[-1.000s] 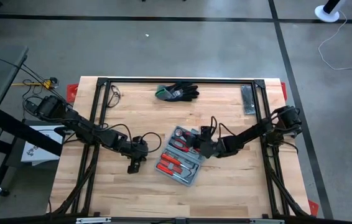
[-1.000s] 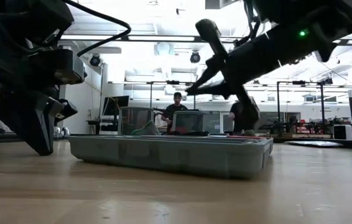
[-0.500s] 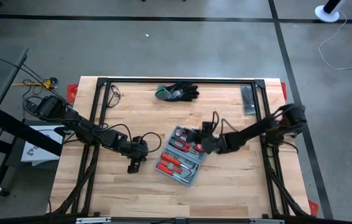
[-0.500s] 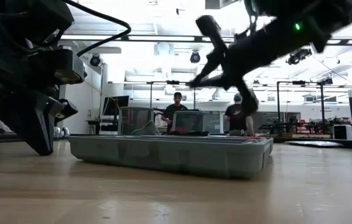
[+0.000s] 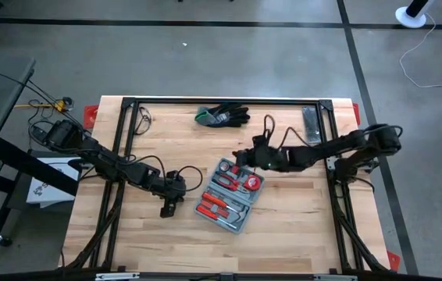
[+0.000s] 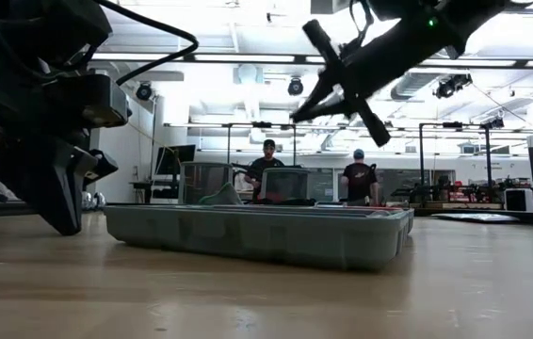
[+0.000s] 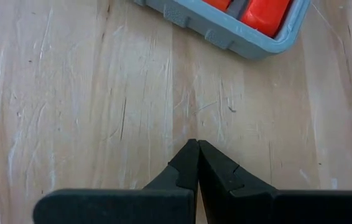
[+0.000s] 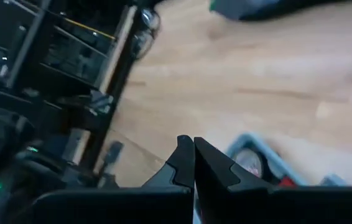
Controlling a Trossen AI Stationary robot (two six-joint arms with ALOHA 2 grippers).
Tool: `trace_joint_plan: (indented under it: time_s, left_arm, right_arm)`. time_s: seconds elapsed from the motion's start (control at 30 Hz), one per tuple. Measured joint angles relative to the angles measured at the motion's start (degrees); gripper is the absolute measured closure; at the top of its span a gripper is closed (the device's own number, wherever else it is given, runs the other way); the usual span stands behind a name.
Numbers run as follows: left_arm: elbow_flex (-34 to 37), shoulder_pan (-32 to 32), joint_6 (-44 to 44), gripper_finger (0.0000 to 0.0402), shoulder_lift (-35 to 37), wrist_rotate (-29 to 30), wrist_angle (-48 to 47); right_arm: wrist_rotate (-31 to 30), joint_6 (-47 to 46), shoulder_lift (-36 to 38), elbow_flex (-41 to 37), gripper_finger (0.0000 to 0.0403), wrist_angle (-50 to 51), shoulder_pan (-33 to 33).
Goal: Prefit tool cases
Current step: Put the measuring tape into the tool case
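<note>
Tool case (image 5: 229, 195) lies open mid-surface (image 5: 299, 226), tools seated; right gripper (image 5: 257, 155) is held above its far corner and left gripper (image 5: 165, 211) beside it, both fingers closed, empty; tools should be pressed flush before lid closure.

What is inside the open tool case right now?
The tool case lies open on the table and holds red-handled tools and a round red-and-grey item. Any recesses beneath them are covered. Neither gripper reaches into it.
</note>
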State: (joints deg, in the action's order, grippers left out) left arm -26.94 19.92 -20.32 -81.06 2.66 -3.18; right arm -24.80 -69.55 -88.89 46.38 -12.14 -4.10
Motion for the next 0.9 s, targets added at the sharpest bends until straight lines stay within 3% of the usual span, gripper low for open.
trace_joint_plan:
  time_s: [0.2,0.4,0.6,0.73,0.9]
  left_arm:
    - [0.0,0.0,0.0,0.0401,0.0,0.5,0.0]
    - [0.0,0.0,0.0,0.0402,0.0,0.7,0.0]
    - [0.0,0.0,-0.4,0.0401,0.0,0.7,0.0]
    - [0.0,0.0,-0.6,0.0401,0.0,0.7,0.0]
    - [0.0,0.0,-0.4,0.0401,0.0,0.7,0.0]
  right_arm:
    - [-1.2,-5.3,-6.2,-0.1,0.0403,-3.6,-3.6]
    - [-1.5,-5.5,-11.9,-0.1,0.0403,-14.3,-5.6]
    - [-3.1,-7.8,-13.5,0.0,0.0403,-14.5,-6.8]
    - [-6.4,-8.2,-10.9,3.4,0.0403,-1.2,-8.9]
    - [-1.1,-7.0,-9.1,17.1,0.0403,35.3,-9.0]
